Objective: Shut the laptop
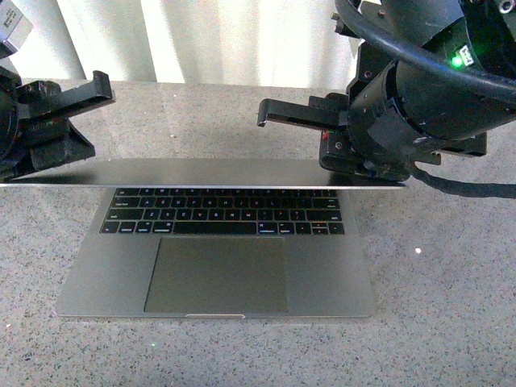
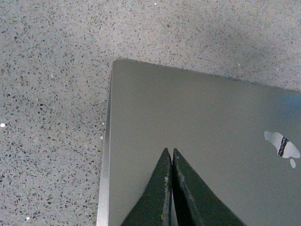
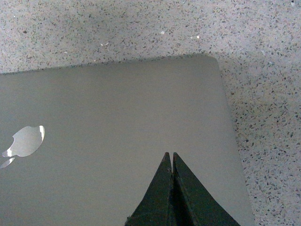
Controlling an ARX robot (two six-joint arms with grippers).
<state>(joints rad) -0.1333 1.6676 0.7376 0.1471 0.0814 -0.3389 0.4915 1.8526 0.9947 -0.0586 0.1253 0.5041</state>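
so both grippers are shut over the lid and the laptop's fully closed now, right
Not fully closed: the front view shows the lid raised above the keyboard, the laptop partly open. The left gripper and right gripper are shut over the lid.

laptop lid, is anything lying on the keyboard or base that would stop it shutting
Nothing visible does. The keyboard and trackpad are bare under the partly lowered lid. The shut left gripper and right gripper are right at the lid's outer face with nothing between.
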